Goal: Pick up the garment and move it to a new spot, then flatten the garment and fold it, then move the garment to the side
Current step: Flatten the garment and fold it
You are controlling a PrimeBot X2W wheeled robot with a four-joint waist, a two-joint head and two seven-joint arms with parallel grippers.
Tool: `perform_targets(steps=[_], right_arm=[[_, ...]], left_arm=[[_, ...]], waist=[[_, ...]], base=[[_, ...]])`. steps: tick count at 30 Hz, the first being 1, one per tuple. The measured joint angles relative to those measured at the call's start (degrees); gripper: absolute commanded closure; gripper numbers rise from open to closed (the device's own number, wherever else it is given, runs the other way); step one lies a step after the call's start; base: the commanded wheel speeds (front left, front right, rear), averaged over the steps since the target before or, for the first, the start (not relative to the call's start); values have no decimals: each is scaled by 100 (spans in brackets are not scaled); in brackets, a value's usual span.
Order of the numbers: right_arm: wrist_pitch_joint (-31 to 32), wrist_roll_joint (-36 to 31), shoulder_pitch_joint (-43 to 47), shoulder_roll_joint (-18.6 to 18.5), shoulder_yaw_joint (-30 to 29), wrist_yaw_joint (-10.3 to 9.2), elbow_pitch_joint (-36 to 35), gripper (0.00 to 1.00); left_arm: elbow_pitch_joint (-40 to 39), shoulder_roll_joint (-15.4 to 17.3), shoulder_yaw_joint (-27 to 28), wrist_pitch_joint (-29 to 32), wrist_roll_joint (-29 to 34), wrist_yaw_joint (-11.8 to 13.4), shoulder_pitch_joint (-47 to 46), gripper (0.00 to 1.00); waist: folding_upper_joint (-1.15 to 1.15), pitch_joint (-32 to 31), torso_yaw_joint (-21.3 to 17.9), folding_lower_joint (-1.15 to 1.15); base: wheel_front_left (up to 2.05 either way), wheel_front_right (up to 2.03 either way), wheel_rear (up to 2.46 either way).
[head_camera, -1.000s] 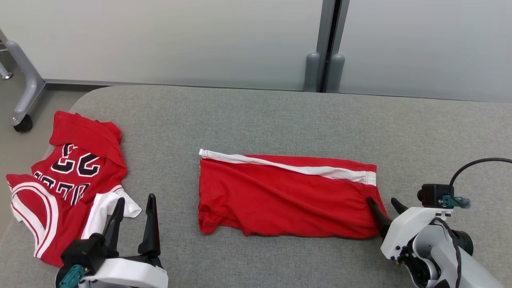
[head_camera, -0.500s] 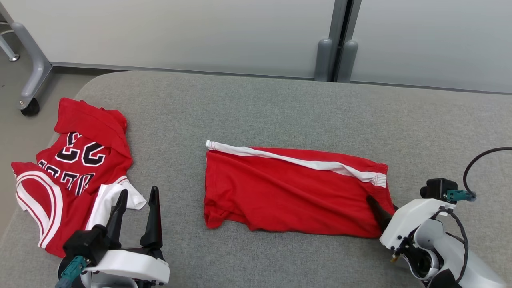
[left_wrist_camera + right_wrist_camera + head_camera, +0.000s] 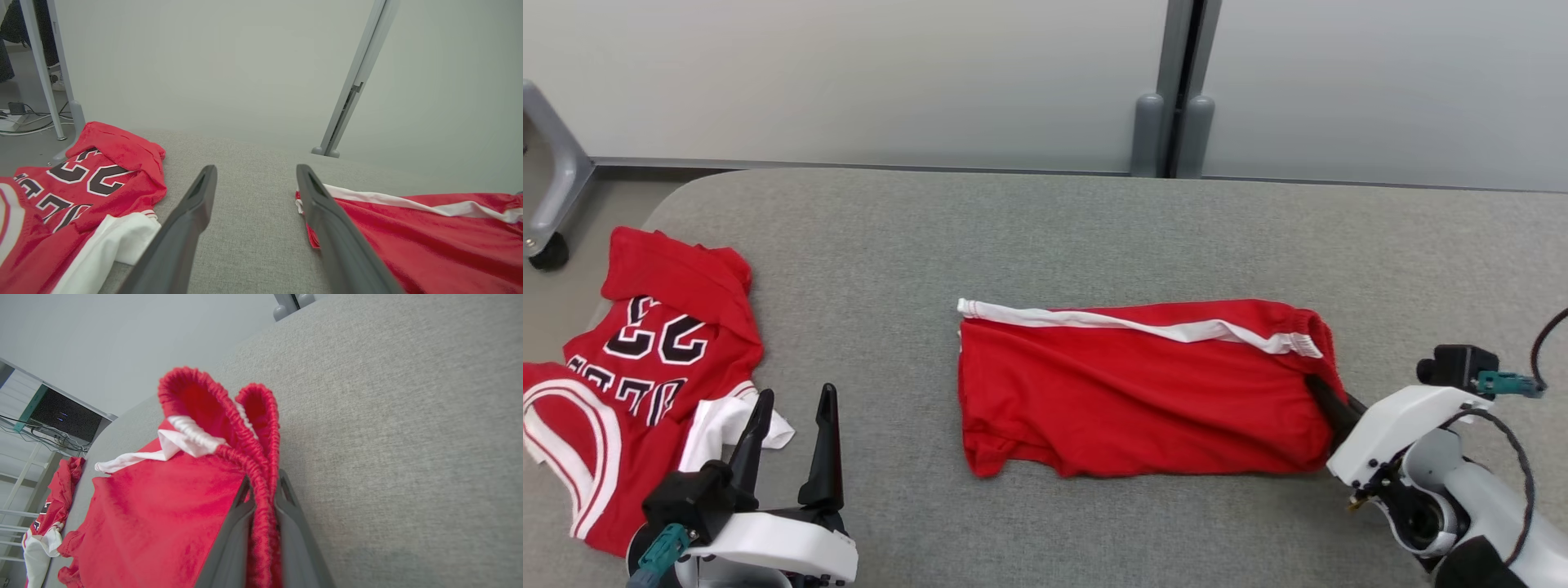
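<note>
right gripper (image 3: 262, 486) clamped on red shorts (image 3: 1127, 392) waistband, 3 o'clock end. left gripper (image 3: 794, 412) spread wide, jersey (image 3: 645, 343) at its 10 o'clock.

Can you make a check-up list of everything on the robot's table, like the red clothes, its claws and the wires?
Surface: grey fabric-covered table, rounded corner, no stains seen.
Job's things: red shorts with a white stripe, lying mid-table, waistband bunched up.
Clutter: crumpled red jersey at the table's left edge.
Grippers: right gripper shut on the shorts' waistband; left gripper open, holding nothing.
Cables: black cable loops at the right wrist; more wires on the floor.
Surroundings: pale wall panels, grey post, wheeled frame leg.
</note>
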Motion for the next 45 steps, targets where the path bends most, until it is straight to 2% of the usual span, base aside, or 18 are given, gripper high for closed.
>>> perform_targets(steps=[9, 14, 19, 26, 35, 38, 45], right_arm=[[493, 319, 51, -1136, 18, -1, -458, 100], [755, 411, -71, -1345, -1, -1, -527, 100], [921, 783, -162, -1085, -130, -1, -635, 100], [1178, 1344, -406, -487, -289, -1, -683, 100], [1389, 1635, -621, 185, -170, -1, -743, 100], [1419, 1675, -721, 452, -86, -1, -533, 100], [1379, 1625, -890, 731, 40, -2, 62, 100]], left_arm=[[-20, 8, -12, 4, -10, 0, -7, 0], [23, 15, -49, 5, -9, -15, -31, 0], [60, 41, -59, 5, -10, -15, -83, 0], [151, 30, -159, 51, -51, -47, -87, 0], [230, 4, -208, 75, -82, -47, -87, 0], [280, -35, -272, 74, -99, -81, -110, 0], [371, -46, -291, 65, -113, -90, -137, 0]], waist=[[0, 61, -577, 0], [0, 96, -872, 0], [0, 71, -982, 0], [0, 7, -917, 0], [0, -2, -537, 0], [0, 21, -382, 0], [0, 67, 17, 0]], base=[[0, 0, 0], [0, 0, 0], [0, 0, 0], [0, 0, 0], [0, 0, 0], [0, 0, 0], [0, 0, 0]])
